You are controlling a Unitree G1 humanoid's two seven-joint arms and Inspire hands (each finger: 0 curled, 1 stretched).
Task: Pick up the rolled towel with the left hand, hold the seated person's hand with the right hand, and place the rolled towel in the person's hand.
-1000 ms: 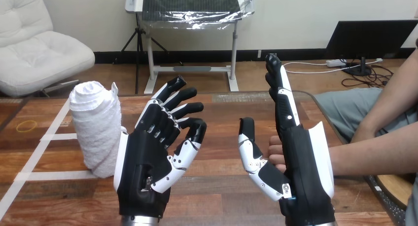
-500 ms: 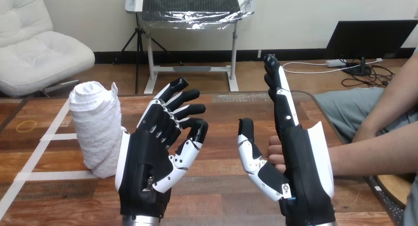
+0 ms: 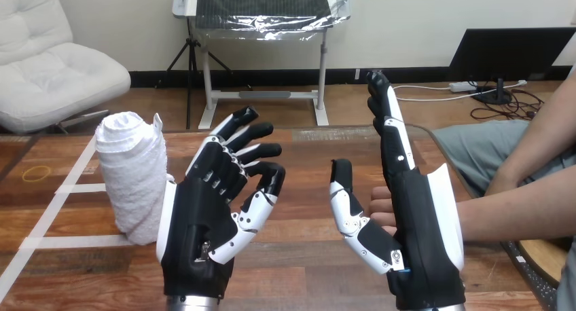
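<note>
- Left hand point(image 3: 204, 223) just right of the towel point(image 3: 132, 182), fingers loosely spread, holding nothing
- Right hand point(image 3: 414, 236) farther right, fingers straight, empty
- Person's hand point(image 3: 382, 210) behind the right hand, partly hidden

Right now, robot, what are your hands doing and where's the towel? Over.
Left hand open, beside rolled towel, not gripping. Right hand open, beside the person's hand, no hold. Towel upright on table, nothing blocking.
</note>
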